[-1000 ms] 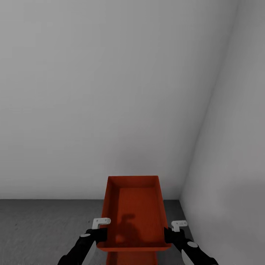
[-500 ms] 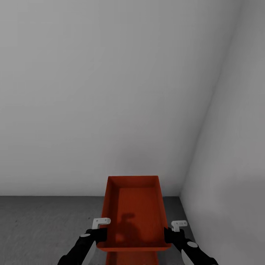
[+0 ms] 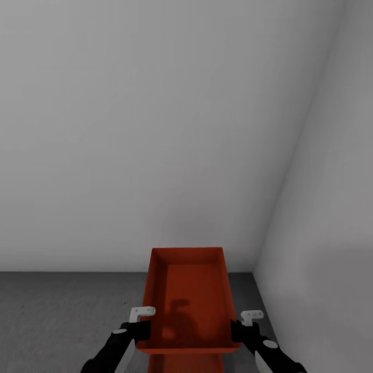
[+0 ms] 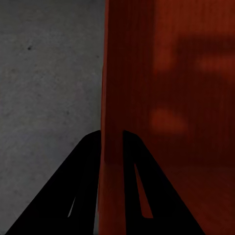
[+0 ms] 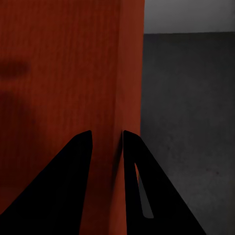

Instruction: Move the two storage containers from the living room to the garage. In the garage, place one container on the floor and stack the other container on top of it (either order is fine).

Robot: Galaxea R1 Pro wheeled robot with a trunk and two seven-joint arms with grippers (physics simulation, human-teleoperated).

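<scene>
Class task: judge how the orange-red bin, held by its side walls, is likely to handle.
The storage container looks empty, so probably light. Each gripper, left and right, pinches one thin wall, which may flex. With smooth-looking walls, it could slip.

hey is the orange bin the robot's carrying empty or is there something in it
Empty: the head view shows the storage container's bare ribbed bottom, crossed only by a shadow.

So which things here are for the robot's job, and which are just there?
For the job:
- orange-red container, held up by both walls
- second orange-red piece just below it, likely the other container
- left gripper and right gripper, each pinching a wall
- grey concrete floor

Just there:
- white walls
</scene>
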